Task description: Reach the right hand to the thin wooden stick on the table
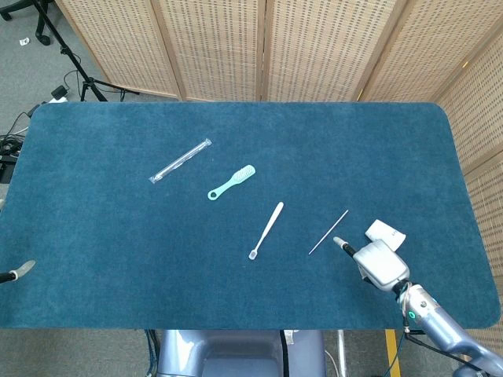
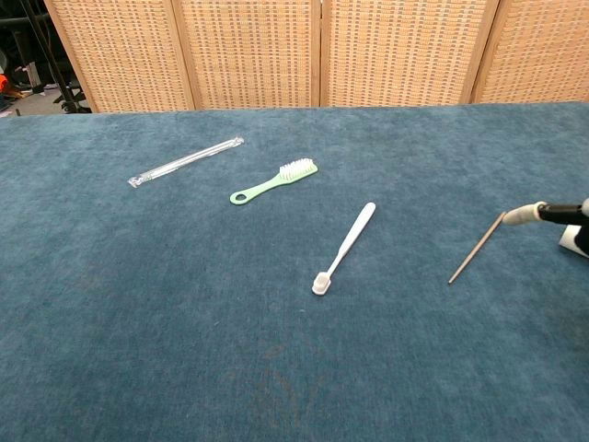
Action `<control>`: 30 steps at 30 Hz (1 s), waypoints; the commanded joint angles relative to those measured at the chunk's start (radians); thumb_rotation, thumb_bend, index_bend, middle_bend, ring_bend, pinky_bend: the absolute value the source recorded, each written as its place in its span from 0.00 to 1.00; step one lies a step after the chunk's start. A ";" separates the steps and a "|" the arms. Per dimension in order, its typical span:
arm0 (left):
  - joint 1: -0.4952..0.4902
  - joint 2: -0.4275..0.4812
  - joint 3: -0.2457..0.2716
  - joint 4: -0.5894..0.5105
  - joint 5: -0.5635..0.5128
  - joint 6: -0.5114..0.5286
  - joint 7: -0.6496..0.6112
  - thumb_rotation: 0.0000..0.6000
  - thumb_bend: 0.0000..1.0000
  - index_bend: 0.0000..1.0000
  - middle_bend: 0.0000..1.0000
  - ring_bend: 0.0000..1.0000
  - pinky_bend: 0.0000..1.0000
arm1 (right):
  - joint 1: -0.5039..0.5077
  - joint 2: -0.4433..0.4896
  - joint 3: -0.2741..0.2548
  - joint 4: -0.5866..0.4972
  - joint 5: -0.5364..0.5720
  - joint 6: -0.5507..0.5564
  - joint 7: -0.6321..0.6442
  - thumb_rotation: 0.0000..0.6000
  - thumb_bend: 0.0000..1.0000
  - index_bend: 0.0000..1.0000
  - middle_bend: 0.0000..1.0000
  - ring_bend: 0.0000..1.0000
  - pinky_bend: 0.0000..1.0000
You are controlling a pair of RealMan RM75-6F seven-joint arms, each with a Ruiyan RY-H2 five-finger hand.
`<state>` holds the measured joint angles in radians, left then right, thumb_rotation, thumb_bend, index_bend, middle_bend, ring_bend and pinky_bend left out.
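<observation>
Stick (image 1: pixel 328 232) first: thin wooden one, lying flat on the blue-carpeted table (image 1: pixel 118 259), right of centre and closer to the near edge than the far one, running diagonally with its far end pointing toward the far right corner. In the chest view it shows up as a brownish sliver (image 2: pixel 477 247) near that picture's right edge.

Right hand (image 1: pixel 376 262) is over the table near the near right corner, just beside the stick. One finger (image 1: pixel 341 244) sticks out toward the stick, its pale tip close to it; whether it's actually touching I can't tell from overhead. In the chest view that same fingertip (image 2: pixel 521 215) sits right by the stick's far end. The rest of the fingers are hidden, so can't tell whether it's spread or curled, though it isn't holding anything that I can see.

Just behind the hand there's a small white paper cup (image 1: pixel 386 232) on its side, partly covered.

Left hand (image 1: pixel 17 272) barely pokes in at the near left edge, only a tip showing, so no call on that one.

Moving farther out: a white toothbrush (image 1: pixel 267 230) mid-table, then a mint green brush (image 1: pixel 232 182) with a ring handle, then a clear-wrapped straw (image 1: pixel 181 160) toward the far left. Wicker screens (image 1: pixel 314 47) stand behind the far edge.
</observation>
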<state>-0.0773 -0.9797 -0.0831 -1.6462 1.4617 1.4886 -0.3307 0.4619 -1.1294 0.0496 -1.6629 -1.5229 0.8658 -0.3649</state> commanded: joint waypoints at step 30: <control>-0.005 0.014 0.000 0.021 -0.008 -0.025 -0.065 1.00 0.00 0.00 0.00 0.00 0.00 | 0.225 -0.151 -0.041 -0.080 0.632 0.006 -0.489 1.00 1.00 0.00 0.71 0.86 0.94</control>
<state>-0.0819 -0.9653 -0.0831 -1.6250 1.4538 1.4635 -0.3954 0.6859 -1.2816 0.0094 -1.7415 -0.8923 0.8705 -0.8536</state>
